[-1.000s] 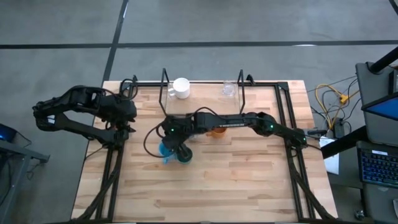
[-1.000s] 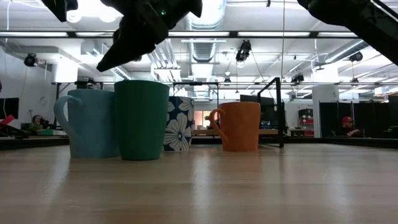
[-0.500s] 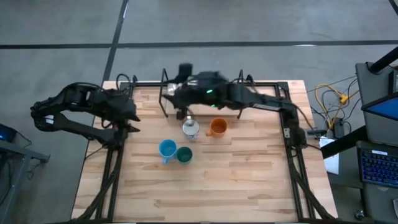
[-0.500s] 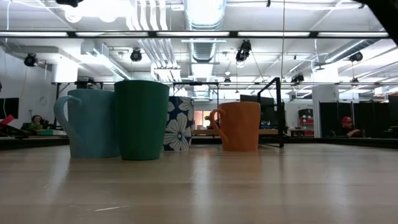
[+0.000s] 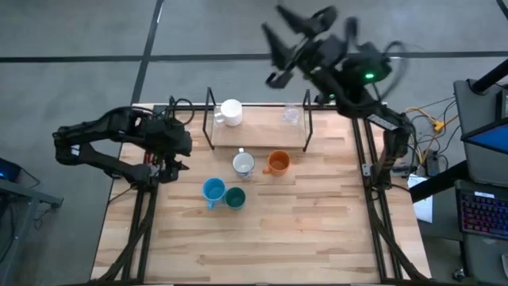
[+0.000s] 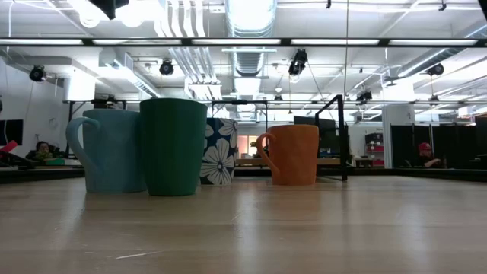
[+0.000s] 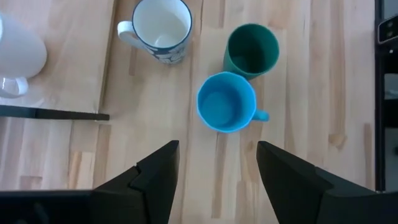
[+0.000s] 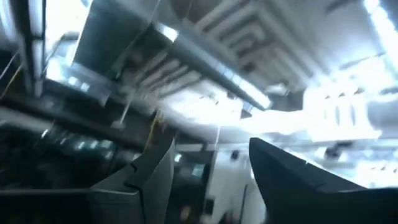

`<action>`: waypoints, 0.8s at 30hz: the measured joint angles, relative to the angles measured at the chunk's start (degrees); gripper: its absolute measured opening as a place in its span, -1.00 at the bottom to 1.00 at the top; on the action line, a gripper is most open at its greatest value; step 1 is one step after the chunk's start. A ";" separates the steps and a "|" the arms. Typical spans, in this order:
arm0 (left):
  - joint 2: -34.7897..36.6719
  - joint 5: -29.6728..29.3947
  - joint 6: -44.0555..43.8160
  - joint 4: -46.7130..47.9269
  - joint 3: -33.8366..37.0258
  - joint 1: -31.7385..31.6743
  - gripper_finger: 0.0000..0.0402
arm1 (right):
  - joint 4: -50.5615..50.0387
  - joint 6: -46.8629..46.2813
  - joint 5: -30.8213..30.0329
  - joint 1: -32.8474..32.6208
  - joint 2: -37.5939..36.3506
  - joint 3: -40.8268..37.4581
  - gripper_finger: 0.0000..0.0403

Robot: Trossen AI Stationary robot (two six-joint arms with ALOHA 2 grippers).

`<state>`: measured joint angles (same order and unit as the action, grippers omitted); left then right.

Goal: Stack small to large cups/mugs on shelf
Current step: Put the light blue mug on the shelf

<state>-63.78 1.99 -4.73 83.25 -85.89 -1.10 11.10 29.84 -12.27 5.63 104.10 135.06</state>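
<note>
Right pincer [image 5: 278, 40] raised beyond shelf [image 5: 258, 147], parted, empty, left pincer [image 7: 217, 165] parted left of blue mug [image 7: 227, 102], no legible writing.

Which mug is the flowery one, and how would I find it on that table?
Start at the shelf, the low wood plank in a black wire frame at the table's far edge. Just in front of it stand two mugs side by side; the flowery mug is the one beside the orange mug. It alone is white inside with white blossoms on dark blue, while its neighbours are plain orange, light blue and dark green.
</note>
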 joint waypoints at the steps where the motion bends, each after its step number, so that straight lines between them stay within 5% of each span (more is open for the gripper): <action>1: 0.20 0.04 -0.50 -0.01 -0.05 0.00 0.00 | -0.58 -1.39 0.12 0.13 0.17 -0.15 0.00; 6: 1.89 0.08 -2.28 0.12 -0.09 0.00 0.00 | 1.27 -11.80 5.07 0.10 0.20 -0.08 0.00; 13: 3.07 1.29 1.35 -0.96 -1.02 0.00 0.00 | 0.49 -10.25 9.81 -1.74 0.09 -0.23 0.00; 16: -0.44 1.03 11.30 -4.75 -4.86 -0.02 0.00 | -0.43 -10.28 9.60 -2.41 -1.29 -0.23 0.00; 21: -11.61 -11.20 29.91 -18.88 -17.84 -0.56 0.00 | -7.58 -10.06 9.21 -2.61 -3.81 0.11 0.00; 24: -19.01 -11.54 41.85 -28.46 -26.17 -3.11 0.00 | -8.27 -8.76 9.10 -4.18 -3.70 -0.21 0.00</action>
<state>-82.79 -9.55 37.12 54.80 -112.06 -4.22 2.83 21.07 -3.17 1.45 100.40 134.85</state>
